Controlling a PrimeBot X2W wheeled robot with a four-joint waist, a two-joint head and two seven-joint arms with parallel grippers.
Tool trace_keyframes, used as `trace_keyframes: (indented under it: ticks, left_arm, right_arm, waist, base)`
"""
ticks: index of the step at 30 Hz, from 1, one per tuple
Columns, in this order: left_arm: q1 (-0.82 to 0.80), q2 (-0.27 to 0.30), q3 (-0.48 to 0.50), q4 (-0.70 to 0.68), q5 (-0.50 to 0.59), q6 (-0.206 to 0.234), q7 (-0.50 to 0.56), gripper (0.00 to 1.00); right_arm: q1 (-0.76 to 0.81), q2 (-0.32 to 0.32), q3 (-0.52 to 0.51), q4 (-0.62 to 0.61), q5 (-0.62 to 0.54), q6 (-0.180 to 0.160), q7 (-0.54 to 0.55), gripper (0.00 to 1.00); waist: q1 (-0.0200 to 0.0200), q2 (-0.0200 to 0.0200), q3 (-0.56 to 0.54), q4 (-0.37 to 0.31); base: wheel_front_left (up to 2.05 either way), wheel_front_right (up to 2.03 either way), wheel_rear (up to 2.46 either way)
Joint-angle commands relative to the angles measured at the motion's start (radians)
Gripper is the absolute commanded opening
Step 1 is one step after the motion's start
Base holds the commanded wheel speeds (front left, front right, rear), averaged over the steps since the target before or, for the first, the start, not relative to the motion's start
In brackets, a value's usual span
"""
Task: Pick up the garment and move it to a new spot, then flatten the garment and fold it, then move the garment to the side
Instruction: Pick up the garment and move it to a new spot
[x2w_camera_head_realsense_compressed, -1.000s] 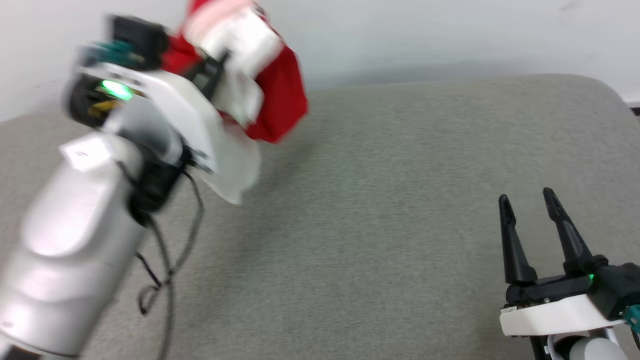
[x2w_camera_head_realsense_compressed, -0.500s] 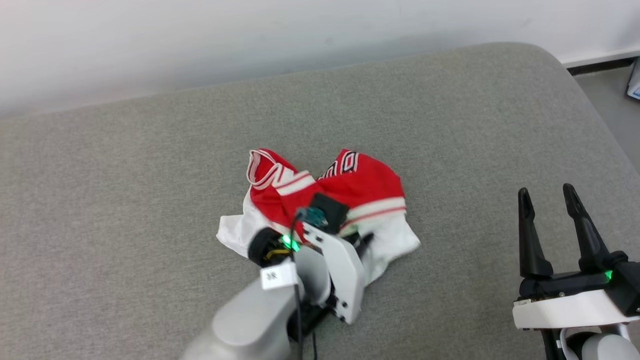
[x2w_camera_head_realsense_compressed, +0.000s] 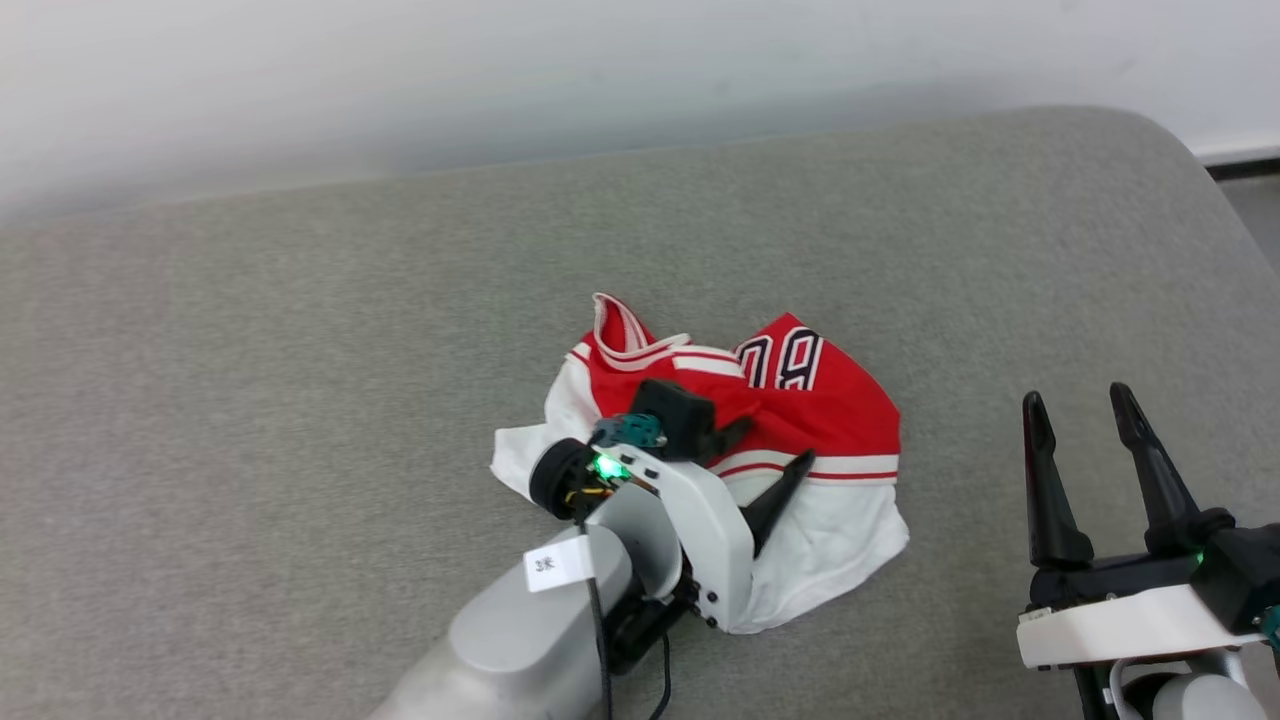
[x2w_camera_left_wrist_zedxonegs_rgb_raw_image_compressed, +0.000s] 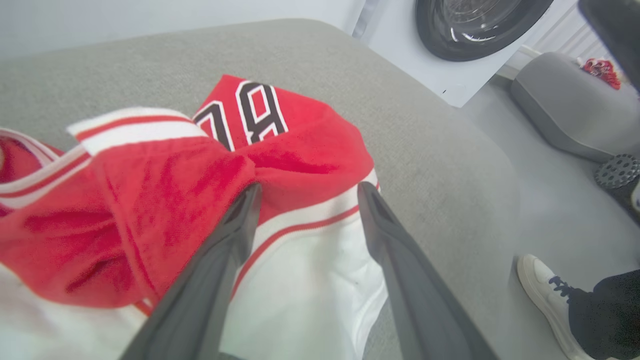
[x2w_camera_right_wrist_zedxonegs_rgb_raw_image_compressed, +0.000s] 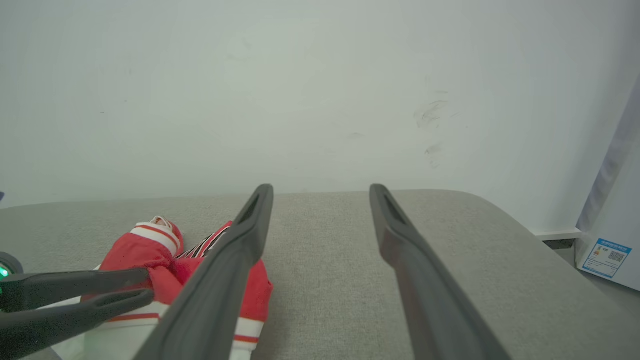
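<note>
The left pincer (x2w_camera_left_wrist_zedxonegs_rgb_raw_image_compressed: 310, 187) is hanging with its two fingers spread apart over the garment (x2w_camera_head_realsense_compressed: 830, 400). The garment is lying crumpled on the grey cushion (x2w_camera_head_realsense_compressed: 300, 420), directly beneath and ahead of the tips, with nothing gripping it.

One fingertip seems to be nudging into a red fold, so snagging is the likely trouble. If the arm is pulling away with that tip caught, the heap is going to drag along or bunch tighter, making the flattening harder. White sleeve and red body are lying tucked over each other, so a hasty pinch is risking two layers at once.

The right pincer (x2w_camera_head_realsense_compressed: 1076, 395) is waiting well off to the side, fingers also parted and empty. Bare cushion is stretching wide beyond the left pincer and away from the right one. The cushion's rounded edge is lying farther ahead of the left pincer's tips. Floor and a person's shoe (x2w_camera_left_wrist_zedxonegs_rgb_raw_image_compressed: 542, 282) are lying past that edge, marking where cloth could be sliding off.
</note>
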Motion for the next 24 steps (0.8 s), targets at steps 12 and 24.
trace_keyframes:
  ticks: [12, 24]
  left_arm:
    - [0.079, 0.229, 0.141, -0.153, -0.008, 0.061, -0.181, 1.0]
    - [0.488, 0.318, 0.418, -0.476, 0.189, 0.167, -0.237, 1.0]
  right_arm:
    - [0.062, 0.002, -0.017, 0.027, -0.043, -0.001, -0.002, 1.0]
    - [0.109, 0.002, -0.025, 0.03, -0.013, -0.001, -0.002, 1.0]
  waist:
    - [-0.0001, -0.0001, -0.136, 0.153]
    - [-0.0001, -0.0001, -0.177, 0.164]
  base:
    - [0.0, 0.0, 0.0]
    - [0.0, 0.0, 0.0]
